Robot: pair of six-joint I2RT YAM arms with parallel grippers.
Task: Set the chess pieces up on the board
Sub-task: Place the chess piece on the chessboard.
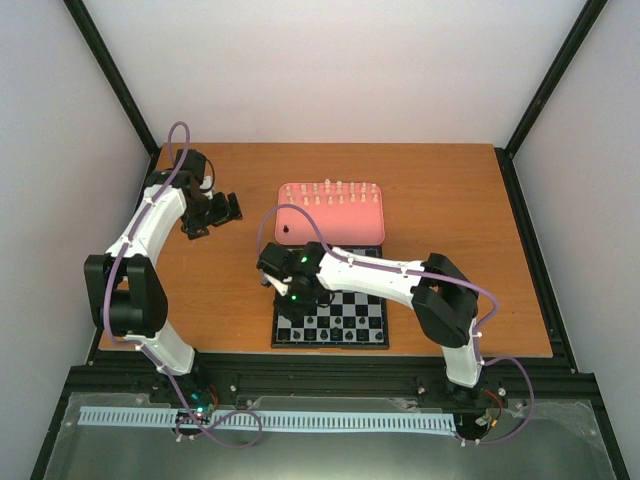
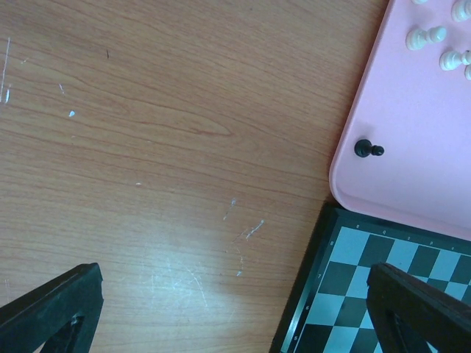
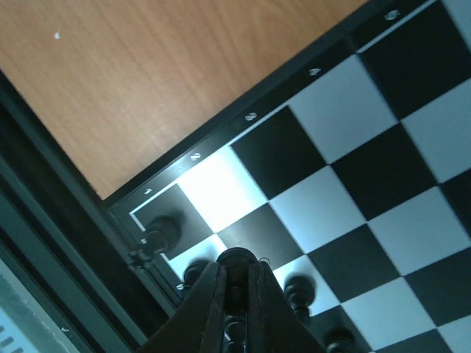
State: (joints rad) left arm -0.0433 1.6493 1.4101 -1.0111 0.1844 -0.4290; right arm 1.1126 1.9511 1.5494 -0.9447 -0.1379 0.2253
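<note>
Scratched wood table (image 1: 450, 200), board (image 1: 362, 306), white walls (image 1: 340, 70)

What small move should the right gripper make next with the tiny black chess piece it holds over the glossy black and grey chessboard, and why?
Probably lower it until it stands on its square, then open. The right gripper is shut on the tiny black chess piece near the chessboard's corner, beside a standing black corner piece; whether it touches is unclear.

surface: wooden table (image 1: 450, 200) | on it: board (image 1: 330, 344), near side | pink tray (image 1: 350, 232) just behind, edges touching
</note>
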